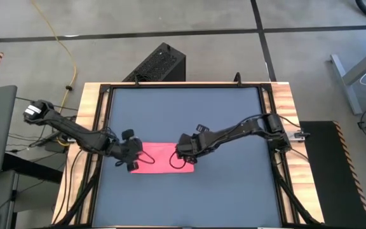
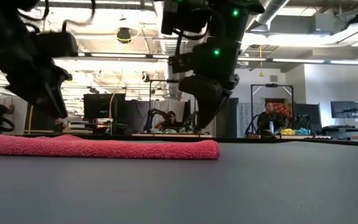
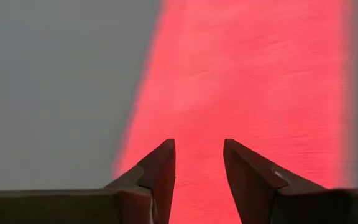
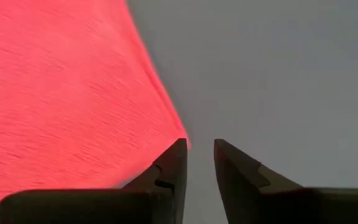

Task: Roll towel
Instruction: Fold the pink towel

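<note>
The pink towel [image 1: 161, 159] lies flat on the dark grey table [image 1: 189, 114], a little near of its middle, in a long low strip [image 2: 104, 148]. My left gripper [image 1: 132, 159] hovers open over the towel's left end [image 3: 241, 74], its fingers slanting down and apart. My right gripper [image 1: 183, 156] stands open over the towel's right end, with the towel's corner [image 4: 178, 134] just beside its fingertips. In the low view both grippers [image 2: 205, 127] hang a little above the cloth.
Bare table lies all round the towel, toward the far edge [image 1: 189, 95] and the near edge [image 1: 189, 203]. A wooden frame [image 1: 284, 108] borders the table. A black box [image 1: 161, 63] stands on the floor beyond the far edge.
</note>
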Controlling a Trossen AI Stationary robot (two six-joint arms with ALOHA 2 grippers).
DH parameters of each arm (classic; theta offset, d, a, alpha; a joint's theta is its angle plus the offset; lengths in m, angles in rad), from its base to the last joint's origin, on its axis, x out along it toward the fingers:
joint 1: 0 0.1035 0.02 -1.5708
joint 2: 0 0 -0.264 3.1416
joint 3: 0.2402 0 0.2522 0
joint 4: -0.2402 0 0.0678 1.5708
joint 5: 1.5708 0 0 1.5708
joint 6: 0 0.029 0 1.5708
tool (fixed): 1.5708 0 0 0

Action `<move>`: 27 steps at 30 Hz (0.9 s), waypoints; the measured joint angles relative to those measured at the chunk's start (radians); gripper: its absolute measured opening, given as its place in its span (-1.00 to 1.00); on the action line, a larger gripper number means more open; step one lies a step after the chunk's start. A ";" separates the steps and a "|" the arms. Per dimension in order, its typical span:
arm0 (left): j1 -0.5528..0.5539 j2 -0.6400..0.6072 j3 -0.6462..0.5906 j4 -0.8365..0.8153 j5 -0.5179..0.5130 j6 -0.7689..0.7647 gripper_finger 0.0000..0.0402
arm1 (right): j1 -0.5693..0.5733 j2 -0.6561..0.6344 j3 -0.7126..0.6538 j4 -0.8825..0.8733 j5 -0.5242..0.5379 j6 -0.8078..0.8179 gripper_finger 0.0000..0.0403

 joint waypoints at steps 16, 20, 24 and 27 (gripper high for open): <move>-0.125 0.343 0.005 0.203 0.024 0.043 -0.50 | -0.024 -0.005 -0.216 0.396 -0.191 -0.074 -0.48; -0.074 0.374 0.031 0.201 0.012 0.144 -0.57 | 0.019 -0.006 -0.232 0.402 -0.201 0.015 -0.51; -0.005 0.350 0.078 0.117 0.005 0.309 -0.60 | 0.092 -0.006 -0.221 0.389 -0.220 0.107 -0.53; 0.057 0.324 0.147 -0.041 -0.020 0.395 -0.60 | 0.149 -0.004 -0.202 0.384 -0.256 0.154 -0.53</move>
